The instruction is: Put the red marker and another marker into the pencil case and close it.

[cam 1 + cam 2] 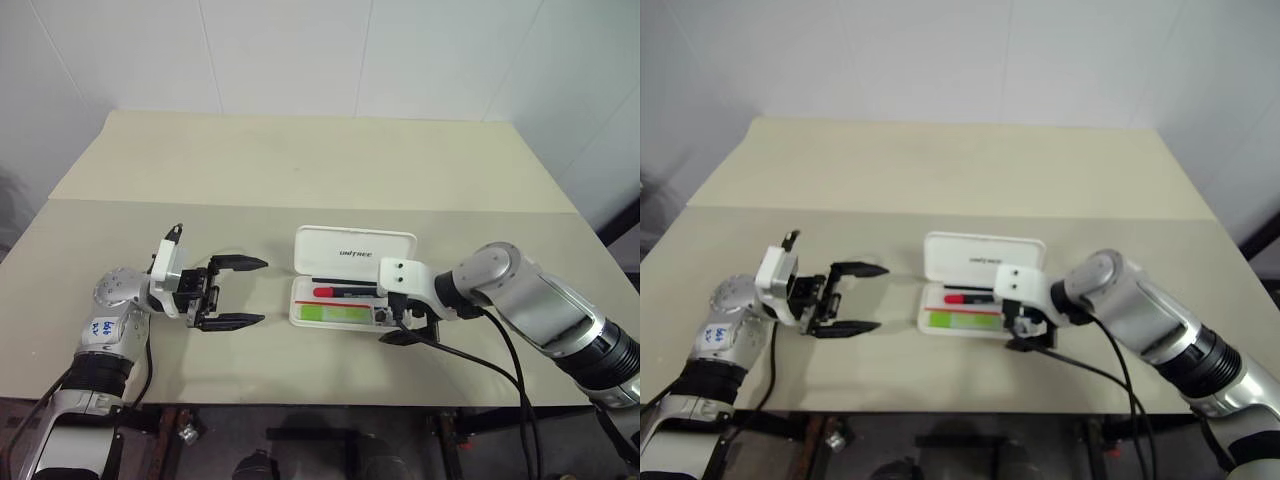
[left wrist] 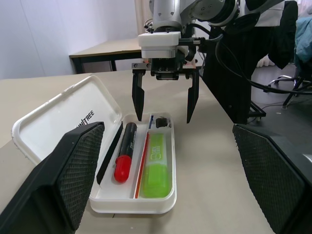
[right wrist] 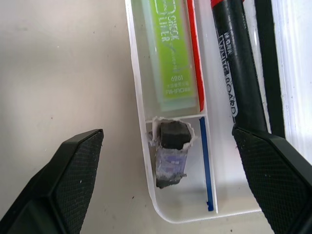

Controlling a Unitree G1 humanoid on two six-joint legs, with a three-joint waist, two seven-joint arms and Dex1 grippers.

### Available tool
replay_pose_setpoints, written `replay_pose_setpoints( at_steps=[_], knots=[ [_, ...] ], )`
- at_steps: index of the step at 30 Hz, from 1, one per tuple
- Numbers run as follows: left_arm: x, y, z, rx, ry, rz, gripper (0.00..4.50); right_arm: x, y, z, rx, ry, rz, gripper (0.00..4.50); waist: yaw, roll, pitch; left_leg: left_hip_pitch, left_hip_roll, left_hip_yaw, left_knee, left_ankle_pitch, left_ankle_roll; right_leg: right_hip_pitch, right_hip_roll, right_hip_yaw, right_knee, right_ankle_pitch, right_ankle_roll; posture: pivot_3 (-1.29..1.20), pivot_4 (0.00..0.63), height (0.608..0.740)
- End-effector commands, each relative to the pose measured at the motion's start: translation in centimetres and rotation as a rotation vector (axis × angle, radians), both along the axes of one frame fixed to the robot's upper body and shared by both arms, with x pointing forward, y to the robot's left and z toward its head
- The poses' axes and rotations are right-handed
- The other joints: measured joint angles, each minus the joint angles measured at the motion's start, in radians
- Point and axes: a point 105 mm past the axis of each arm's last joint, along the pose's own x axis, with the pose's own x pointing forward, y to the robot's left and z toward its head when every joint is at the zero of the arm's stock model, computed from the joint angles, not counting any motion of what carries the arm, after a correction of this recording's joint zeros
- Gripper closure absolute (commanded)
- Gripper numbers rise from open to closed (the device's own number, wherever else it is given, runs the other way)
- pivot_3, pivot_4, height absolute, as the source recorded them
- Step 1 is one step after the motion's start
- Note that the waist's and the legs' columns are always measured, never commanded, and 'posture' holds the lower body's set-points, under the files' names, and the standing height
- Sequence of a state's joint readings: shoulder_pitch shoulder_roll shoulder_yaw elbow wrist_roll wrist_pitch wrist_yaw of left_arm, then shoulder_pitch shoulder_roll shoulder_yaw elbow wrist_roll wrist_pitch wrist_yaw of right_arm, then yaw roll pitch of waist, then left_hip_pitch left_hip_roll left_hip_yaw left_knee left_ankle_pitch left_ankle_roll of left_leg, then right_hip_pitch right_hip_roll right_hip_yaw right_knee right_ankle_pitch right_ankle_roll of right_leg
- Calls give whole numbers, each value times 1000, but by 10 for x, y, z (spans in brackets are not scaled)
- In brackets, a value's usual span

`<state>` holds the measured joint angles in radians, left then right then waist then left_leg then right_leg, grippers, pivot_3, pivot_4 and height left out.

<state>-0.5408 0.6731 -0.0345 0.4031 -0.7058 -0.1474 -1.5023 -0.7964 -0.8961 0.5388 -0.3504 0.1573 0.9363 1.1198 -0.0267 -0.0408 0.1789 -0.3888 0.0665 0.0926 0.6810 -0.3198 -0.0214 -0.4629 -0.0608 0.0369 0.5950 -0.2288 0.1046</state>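
The white pencil case [image 1: 355, 250] lies open at the table's middle, its lid tipped back. In its tray the red marker [image 2: 126, 151] lies beside the lime-green marker [image 2: 157, 165], with a red-and-blue stripe between them. My right gripper [image 2: 164, 118] hangs open just above the tray's right end, pointing down, with nothing between its fingers. In the right wrist view the red marker [image 3: 241, 73] and the green marker [image 3: 170, 48] lie flat in their slots. My left gripper [image 1: 263, 291] stands open and level to the left of the case, pointing at it and apart from it.
A small dark grey stub [image 3: 171, 146] sits in the tray's end compartment, under my right gripper. A black cable [image 1: 470, 360] trails from the right arm over the table's front edge [image 1: 300, 403]. Bare tabletop [image 1: 300, 170] stretches behind the case up to the wall.
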Motion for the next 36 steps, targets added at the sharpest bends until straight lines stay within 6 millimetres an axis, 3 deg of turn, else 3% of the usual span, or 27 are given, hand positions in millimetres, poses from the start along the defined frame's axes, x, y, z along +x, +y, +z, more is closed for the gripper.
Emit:
replay_pose_setpoints(
  at_steps=[1, 13, 19, 29, 35, 36],
  knots=[
    [-9, 3, 4, 31, -58, -84, 0, -2, -5, 11, 9, -39, 10, 13, 0, 0, 0, 0, 0, 0, 0, 0, 0, 0, 0, 0, 0, 0, 0, 0, 150, 740],
    [8, 14, 11, 54, -103, 12, 0, -12, -8, 13, 38, -15, 31, 13, 0, 0, 0, 0, 0, 0, 1, 0, 0, 0, 0, 0, 0, 0, 0, 0, 150, 740],
    [33, 23, 26, 63, -148, 120, 0, -5, 5, 41, 196, -87, 29, 13, 0, 0, 0, 1, 0, 0, 1, 0, 0, 0, 0, 0, 1, 0, 1, 0, 150, 740],
    [52, 17, 58, -89, -94, 93, 0, -11, 7, 67, 546, -180, 85, 13, 8, 0, 0, -1, 0, 0, 1, 0, 0, 2, 0, 0, 1, 2, 3, 0, 150, 740],
    [53, 12, 65, -127, -29, 53, 0, -15, -4, 59, 640, -149, 63, 13, 8, 0, 0, -1, 0, 0, 1, 0, 0, 3, 0, 0, 1, 2, 4, 0, 150, 740],
    [53, 12, 64, -123, -13, 49, 194, -15, -5, 57, 639, -150, 54, 0, 7, 0, 0, -1, 0, 0, 1, 0, 0, 3, 0, 0, 1, 2, 4, 0, 150, 740]
  ],
)
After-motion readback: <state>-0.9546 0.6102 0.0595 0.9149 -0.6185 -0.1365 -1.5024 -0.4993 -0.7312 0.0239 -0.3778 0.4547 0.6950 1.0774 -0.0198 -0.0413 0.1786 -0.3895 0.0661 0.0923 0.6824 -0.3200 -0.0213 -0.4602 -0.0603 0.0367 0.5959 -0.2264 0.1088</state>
